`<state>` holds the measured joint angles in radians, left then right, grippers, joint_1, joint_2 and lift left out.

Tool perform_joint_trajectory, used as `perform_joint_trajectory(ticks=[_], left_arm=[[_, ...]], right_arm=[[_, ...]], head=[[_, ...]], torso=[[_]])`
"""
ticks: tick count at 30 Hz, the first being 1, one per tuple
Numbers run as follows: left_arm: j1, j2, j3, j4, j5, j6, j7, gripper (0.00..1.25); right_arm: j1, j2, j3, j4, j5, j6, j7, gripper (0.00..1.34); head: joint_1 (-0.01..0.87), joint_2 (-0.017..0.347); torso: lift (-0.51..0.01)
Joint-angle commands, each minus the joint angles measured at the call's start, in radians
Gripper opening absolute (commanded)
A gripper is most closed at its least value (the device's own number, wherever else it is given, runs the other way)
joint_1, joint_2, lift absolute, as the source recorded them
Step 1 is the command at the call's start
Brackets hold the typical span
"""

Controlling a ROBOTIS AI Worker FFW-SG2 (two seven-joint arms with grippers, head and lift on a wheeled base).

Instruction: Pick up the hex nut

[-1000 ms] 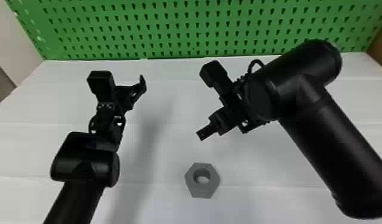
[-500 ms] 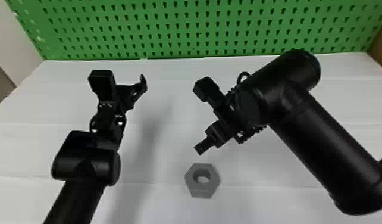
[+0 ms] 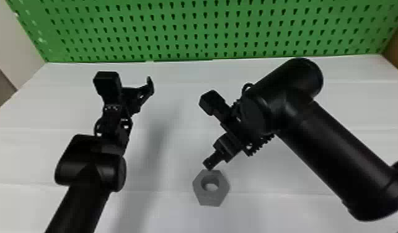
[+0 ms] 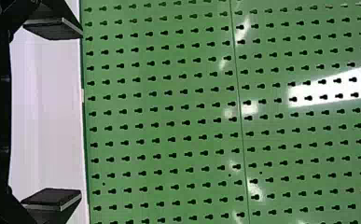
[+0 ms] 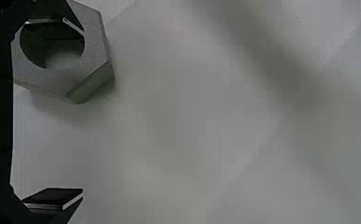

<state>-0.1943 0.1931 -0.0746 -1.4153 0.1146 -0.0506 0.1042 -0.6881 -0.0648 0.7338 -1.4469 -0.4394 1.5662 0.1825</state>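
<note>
The big gray hex nut (image 3: 211, 198) lies flat on the white table (image 3: 356, 102), with its round hole facing up. Think of the head view as a clock, with the 12 by the green board (image 3: 207, 28) full of little holes. The nut is near 6 o'clock, down from the middle.

The right gripper (image 3: 215, 158) is open. One of its fingertips is at the 12 o'clock side of the nut, right by the edge (it looks so close, but I can't tell if they touch). The right arm (image 3: 331, 148) comes in from between 3 and 4 o'clock. In the right wrist view, the fingers are far apart, and one finger hides a bit of the nut. The nut is not held.

The left gripper (image 3: 136, 96) is open too, with nothing in it. It is well apart from the nut, off toward 11 o'clock from it. The left arm (image 3: 83, 186) comes in from between 7 and 8 o'clock. In the left wrist view, the two fingers are wide apart and the green board is past them.

A long, soft shadow (image 3: 152, 142) is on the table, at the nut's 10 o'clock side.
</note>
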Motion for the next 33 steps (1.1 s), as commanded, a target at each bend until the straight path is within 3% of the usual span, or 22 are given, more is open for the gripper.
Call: perform_joint_trajectory(ticks=[1, 9, 33], left_arm=[[-0.002, 0.0, -0.002, 0.003, -0.001, 0.0, 0.0, 1.16], [-0.007, 0.0, -0.002, 0.004, -0.001, -0.002, 0.0, 1.16], [-0.007, 0.0, -0.001, 0.004, 0.01, -0.002, 0.0, 1.16]], right_arm=[[-0.004, -0.003, 0.006, 0.01, -0.016, 0.006, 0.0, 1.23], [-0.018, -0.009, 0.047, 0.049, -0.051, 0.006, 0.0, 1.23], [-0.014, 0.016, 0.065, 0.161, -0.05, 0.006, 0.0, 1.23]], head=[[0.785, 0.149], [0.785, 0.149], [0.785, 0.149]], torso=[[-0.085], [-0.085], [-0.085]])
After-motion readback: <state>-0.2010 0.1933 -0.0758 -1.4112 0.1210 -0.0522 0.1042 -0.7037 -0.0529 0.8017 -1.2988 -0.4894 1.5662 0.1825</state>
